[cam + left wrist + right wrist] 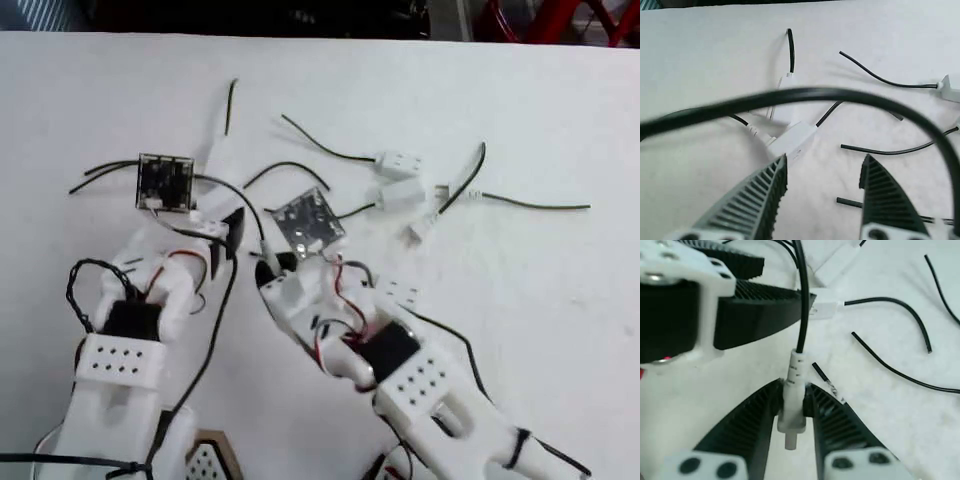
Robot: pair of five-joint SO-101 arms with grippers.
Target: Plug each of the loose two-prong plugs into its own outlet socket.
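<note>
The left arm reaches forward low over the table, and the left gripper [825, 157] is wide open with nothing between its ribbed fingers [760, 195]. One fingertip is just beside a white socket block [795, 140] that lies flat on the table. The right arm comes in at an angle from the other side. The right gripper [793, 384] is closed tightly on a white plug [791, 415], which it holds upright; the plug lead [801, 300] rises from the top of the plug. In the right wrist view, the dark fingers of the left gripper are close to this lead.

The table [560, 330] is plain white. Behind its far edge there is a dark strip of room and a red frame [560, 20].

Farther out on the table lie two socket blocks [398, 163], close together, and a small loose plug [420, 232] just beside them. Thin black wires [530, 204] are scattered around them. In the left wrist view, a thick black cable [840, 95] arches close to the camera and hides part of the table behind it.
</note>
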